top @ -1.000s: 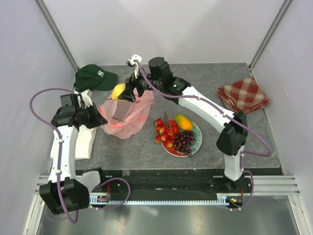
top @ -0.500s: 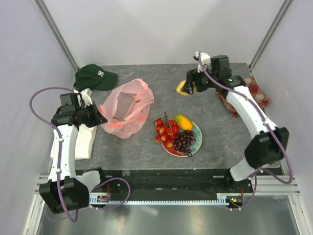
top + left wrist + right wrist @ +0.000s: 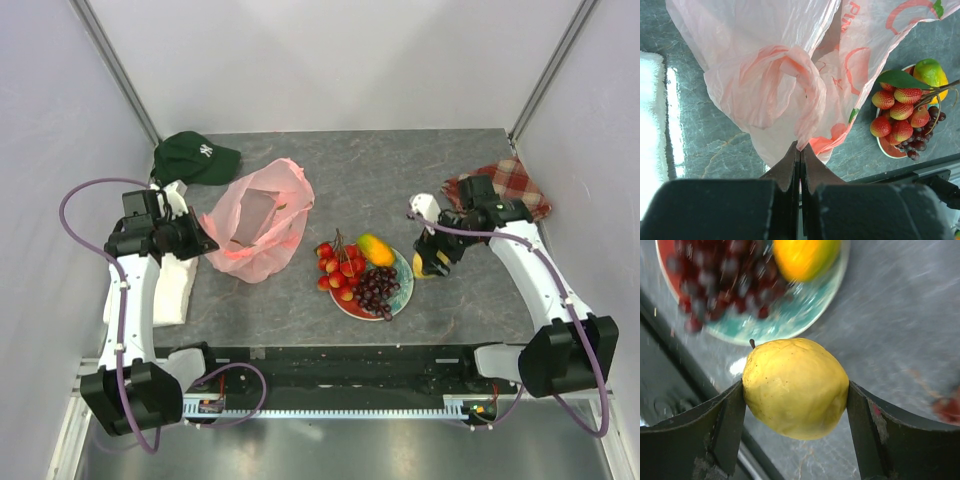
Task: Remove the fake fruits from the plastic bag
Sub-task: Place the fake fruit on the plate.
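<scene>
Right tool (image 3: 432,262) has swung from above the pink bag (image 3: 255,225), across the far side of the counter (image 3: 400,180), and now hangs just beside the plate (image 3: 402,283) at its 3 o'clock edge. It is grasping the yellow fruit (image 3: 795,387), one finger on each side. The fruit is off the counter and not yet put down. Left tool (image 3: 800,152) has not moved. It is clenched on a fold of the bag's edge, and the bag lies at 9 o'clock from the plate. The plate already holds red berries (image 3: 338,272), grapes (image 3: 376,292) and an orange fruit (image 3: 374,248). Judgement: this fruit is out of the bag and only needs setting down. I cannot tell whether the bag still holds anything.
</scene>
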